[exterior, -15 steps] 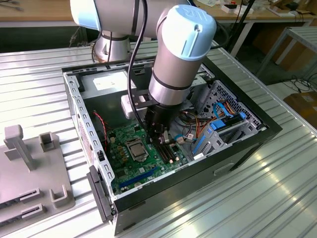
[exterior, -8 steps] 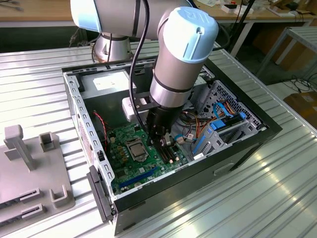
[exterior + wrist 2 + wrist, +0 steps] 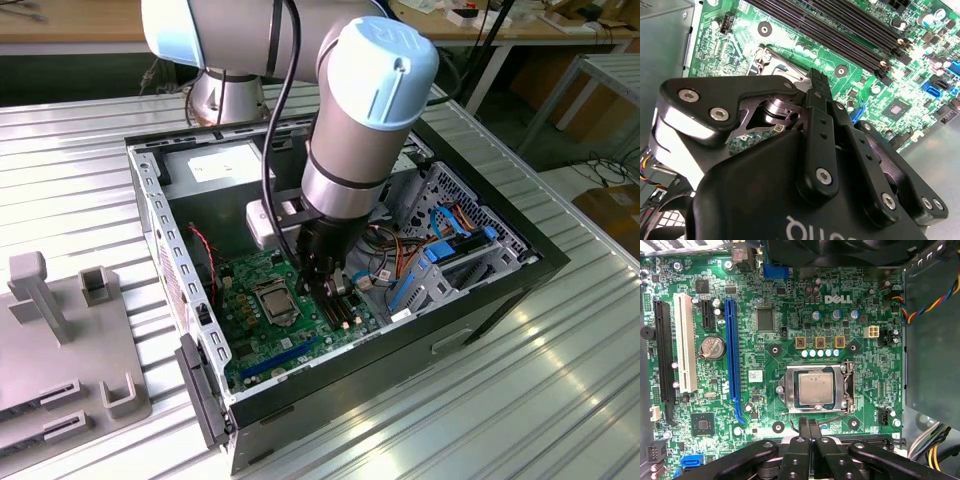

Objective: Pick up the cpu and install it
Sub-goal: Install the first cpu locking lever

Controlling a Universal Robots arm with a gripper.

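Ribbed metal tabletop (image 3: 560,400) carrying an open computer case (image 3: 480,300). The cpu (image 3: 815,388) sits seated in its socket (image 3: 815,389) on the motherboard (image 3: 790,305). End effector (image 3: 809,426), fingers together and empty, hangs just beside the socket. Placement appears done; securing the socket frame likely remains.

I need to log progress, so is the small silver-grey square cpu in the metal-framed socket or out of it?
In. The small silver-grey square cpu lies flat inside the metal-framed socket; the black gripper, fingers together, holds nothing.
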